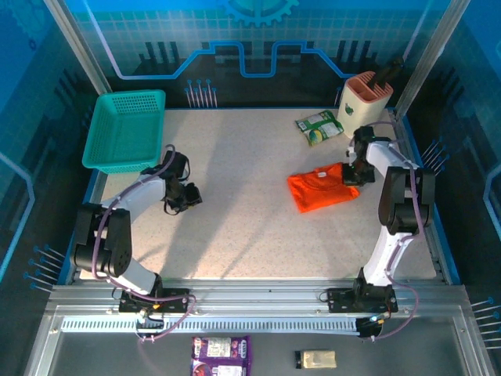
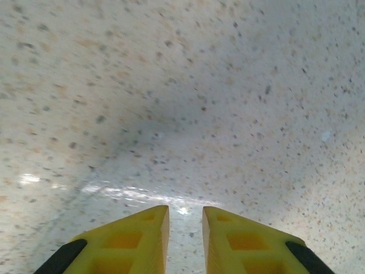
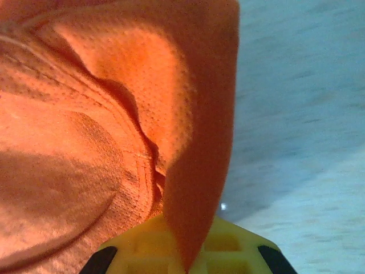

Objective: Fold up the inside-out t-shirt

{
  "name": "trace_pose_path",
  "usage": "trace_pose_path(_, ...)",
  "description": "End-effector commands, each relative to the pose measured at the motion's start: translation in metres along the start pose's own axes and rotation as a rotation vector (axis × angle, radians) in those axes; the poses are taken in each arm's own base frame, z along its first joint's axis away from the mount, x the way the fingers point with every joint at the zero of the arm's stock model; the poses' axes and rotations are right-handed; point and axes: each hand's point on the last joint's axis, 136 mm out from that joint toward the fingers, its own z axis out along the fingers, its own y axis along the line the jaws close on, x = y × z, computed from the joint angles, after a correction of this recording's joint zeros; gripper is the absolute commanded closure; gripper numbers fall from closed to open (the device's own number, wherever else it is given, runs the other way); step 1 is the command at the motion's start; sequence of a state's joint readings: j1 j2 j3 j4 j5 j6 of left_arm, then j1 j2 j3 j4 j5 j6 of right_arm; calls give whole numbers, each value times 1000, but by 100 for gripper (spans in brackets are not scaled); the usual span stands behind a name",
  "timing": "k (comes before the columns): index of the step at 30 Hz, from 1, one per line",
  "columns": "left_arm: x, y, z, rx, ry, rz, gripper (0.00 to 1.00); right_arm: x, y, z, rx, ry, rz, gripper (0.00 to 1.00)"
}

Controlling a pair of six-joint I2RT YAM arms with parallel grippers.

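1. Two grippers: the right gripper [image 1: 352,174] is clamped on the inside-out t-shirt [image 1: 321,189] at its right edge (cloth pinched).
2. The shirt is bunched right of centre, its long axis left-right.
3. The left gripper [image 1: 190,200] is narrowly parted, empty, well apart.

Pinched in the right jaws, the shirt [image 3: 85,114] is thin orange cloth, matt, with a fine dimpled knit and raised stitched seams. The fingers [image 3: 234,245] gripping it are smooth yellow moulded plastic. Ahead of the left jaws the table [image 2: 182,85] is pale, speckled and smooth, with a faint sheen and a bright glare patch. Beyond and left of them, the basket [image 1: 125,129] is teal plastic mesh.
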State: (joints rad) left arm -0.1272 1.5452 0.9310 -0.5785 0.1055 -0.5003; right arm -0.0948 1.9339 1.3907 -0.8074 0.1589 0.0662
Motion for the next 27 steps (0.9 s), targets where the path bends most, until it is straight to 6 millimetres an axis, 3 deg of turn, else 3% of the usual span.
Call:
trace_pose_path(1,-2,21,-7,-74,-35,2,76,-9,-69,-4,212,11,37,98)
trace_pose_path(8,-21,49,-16,-161,-124,-43,71,-20,-145,3,312,-27,210,95)
trace_pose_path(13,-32,65,-19,-192,-166,-85,68,-20,-163,14,312,-22,284,94)
trace_pose_path(17,-40,77,-23,-220,-201,-110,67,-26,-172,11,321,-69,329,94)
trace_pose_path(21,-44,87,-27,-252,-228,-122,59,-28,-177,-5,343,-74,358,74)
trace_pose_path(23,-45,92,-30,-268,-248,-122,51,-27,-180,-24,366,-112,377,59)
trace_pose_path(25,-48,96,-37,-284,-288,-122,37,-28,-179,-46,384,-175,390,49)
trace_pose_path(26,-50,97,-41,-293,-314,-119,28,-28,-176,-59,388,-214,388,45)
trace_pose_path(27,-52,99,-44,-299,-337,-116,9,-29,-170,-68,378,-246,386,41)
